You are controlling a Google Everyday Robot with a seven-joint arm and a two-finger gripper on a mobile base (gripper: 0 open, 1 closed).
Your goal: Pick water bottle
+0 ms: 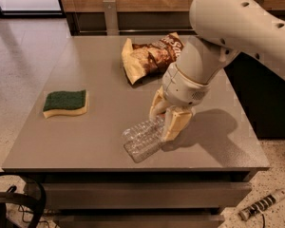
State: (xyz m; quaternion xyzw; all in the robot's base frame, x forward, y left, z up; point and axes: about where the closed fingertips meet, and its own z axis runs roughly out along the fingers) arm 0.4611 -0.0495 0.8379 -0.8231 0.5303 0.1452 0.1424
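Water bottle [141, 140] – clear, ribbed, crinkled plastic – lies on its side on the smooth grey table [85, 141], directly beneath the gripper [161, 127]. Cream-coloured blunt fingers [173, 123] are closed, one on each side of the bottle's upper end. Beyond the gripper, near the far edge, lies a crumpled brown-and-tan chip bag [149, 56]. A wavy sponge [65, 102] – green scouring face, yellow foam base – lies well apart from the gripper.

Hand [164, 117] at water bottle [141, 140] far end, nr table [85, 141] front edge.
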